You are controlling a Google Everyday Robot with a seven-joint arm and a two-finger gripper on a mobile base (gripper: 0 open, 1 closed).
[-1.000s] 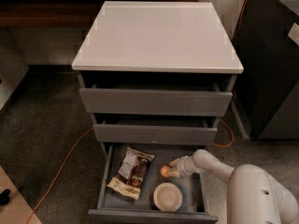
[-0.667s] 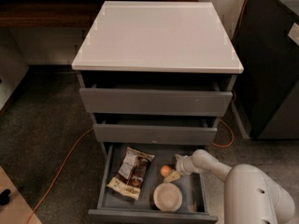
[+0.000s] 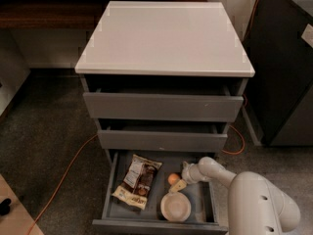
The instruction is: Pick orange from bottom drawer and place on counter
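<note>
The bottom drawer (image 3: 113, 199) is pulled out, showing its grey tray. Inside it lies the small orange (image 3: 173, 178), just behind a white bowl. My gripper (image 3: 180, 182) reaches in from the right on a white arm and sits right beside the orange, with a pale wedge of cheese just below and right of the fruit. The orange rests on the drawer floor. Above, the light-grey counter (image 3: 164, 35) tops the cabinet and has nothing on it.
A white bowl (image 3: 175, 207) sits at the drawer's front. A snack bag (image 3: 137, 181) lies in the drawer's left half. The two upper drawers (image 3: 162, 106) stand slightly open. An orange cable (image 3: 63, 177) runs over the carpet at left. A dark cabinet (image 3: 286, 67) stands at right.
My gripper has shifted slightly left and deeper into the drawer, closing in on the orange. The orange, bowl and snack bag have stayed where they were.
</note>
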